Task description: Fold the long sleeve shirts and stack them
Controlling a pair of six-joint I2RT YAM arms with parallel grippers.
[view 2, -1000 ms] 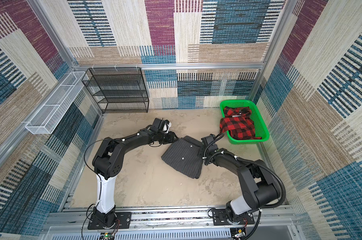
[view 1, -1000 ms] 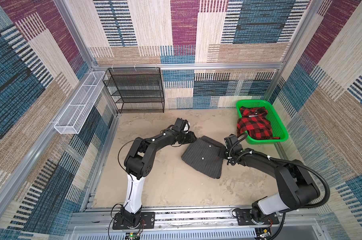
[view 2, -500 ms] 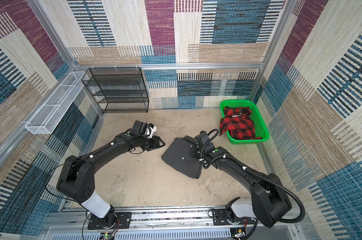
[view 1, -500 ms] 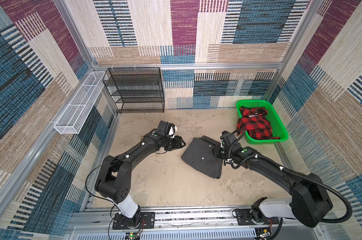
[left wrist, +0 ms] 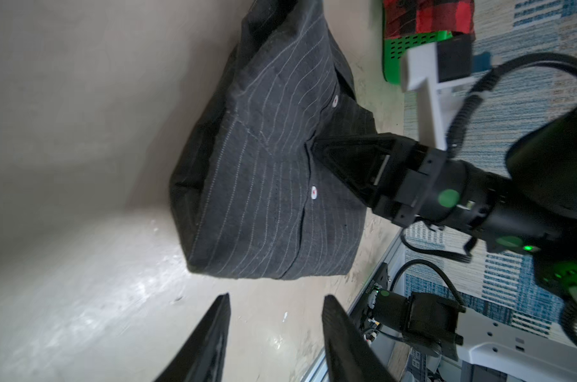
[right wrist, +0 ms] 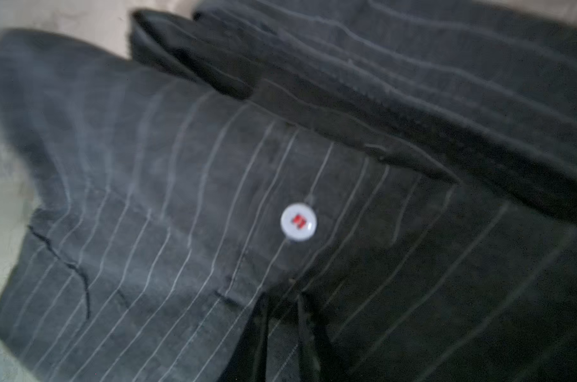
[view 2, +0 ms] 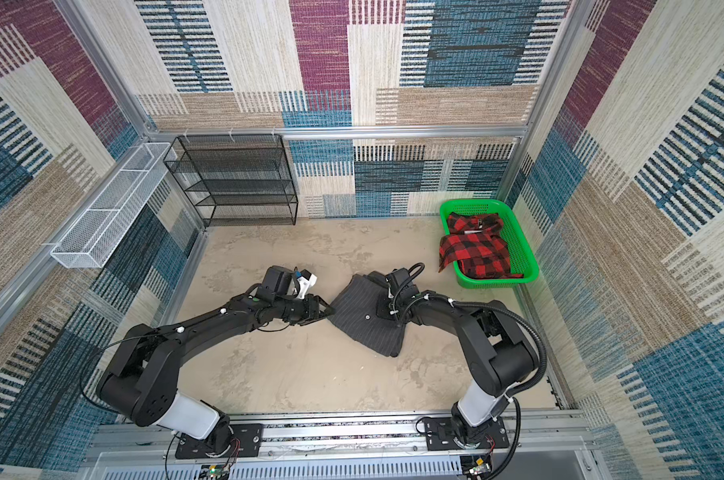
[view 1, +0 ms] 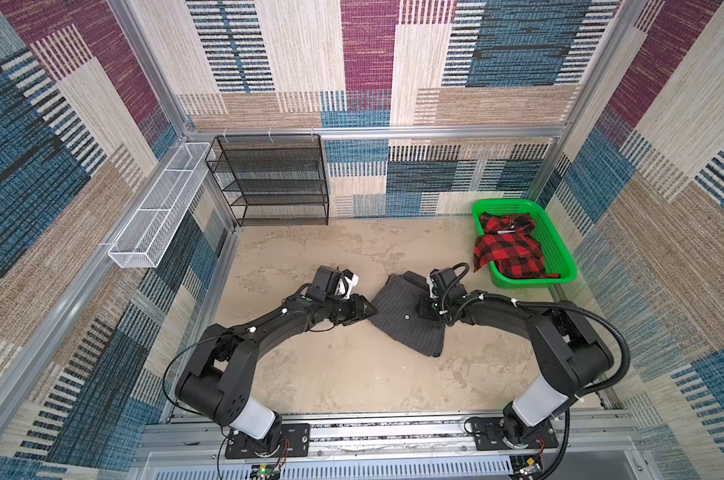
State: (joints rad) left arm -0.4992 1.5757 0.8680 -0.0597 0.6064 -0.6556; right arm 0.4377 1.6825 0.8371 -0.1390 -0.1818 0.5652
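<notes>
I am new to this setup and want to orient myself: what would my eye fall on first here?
First, the red-and-black checked shirt, bundled in the green basket at the far right of the table. Next, the grey pinstriped shirt lying folded mid-table, with the right claw touching it and the left claw open, empty, just beside its edge.

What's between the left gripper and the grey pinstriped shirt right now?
Only bare tabletop. The left wrist view shows nothing lying between the open left gripper and the near edge of the grey pinstriped shirt.
</notes>
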